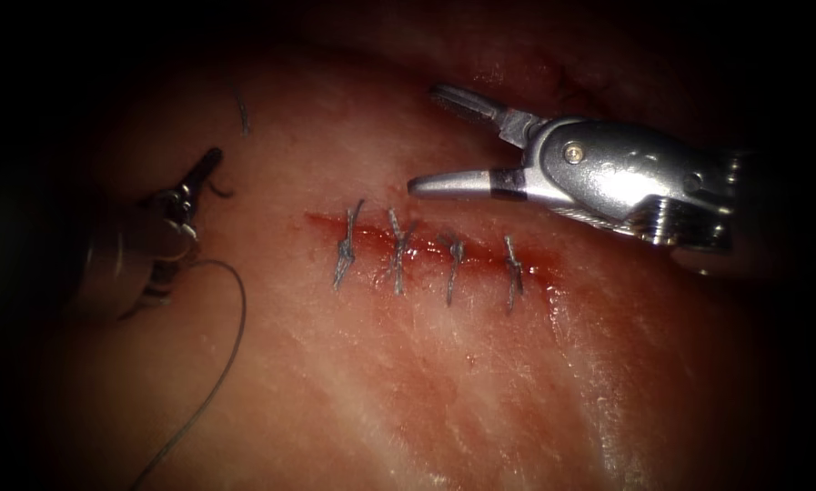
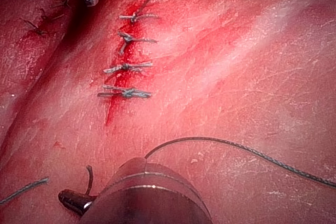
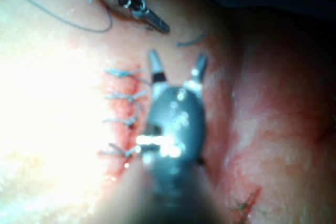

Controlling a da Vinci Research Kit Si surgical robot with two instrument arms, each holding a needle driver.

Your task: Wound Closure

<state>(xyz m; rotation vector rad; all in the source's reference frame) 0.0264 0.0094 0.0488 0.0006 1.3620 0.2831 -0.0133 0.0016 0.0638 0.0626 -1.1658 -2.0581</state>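
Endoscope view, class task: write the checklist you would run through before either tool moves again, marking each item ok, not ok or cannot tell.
1. Right tool jaws open, holding nothing: ok.
2. Right tool apart from the four stitches crossing the cut: ok.
3. Left tool jaws shut, left of the cut: ok.
4. What the left tool holds, a short dark curl beside its jaws: cannot tell.
5. Needle located: cannot tell.
6. Thread loose on the tissue, away from the stitches: ok.
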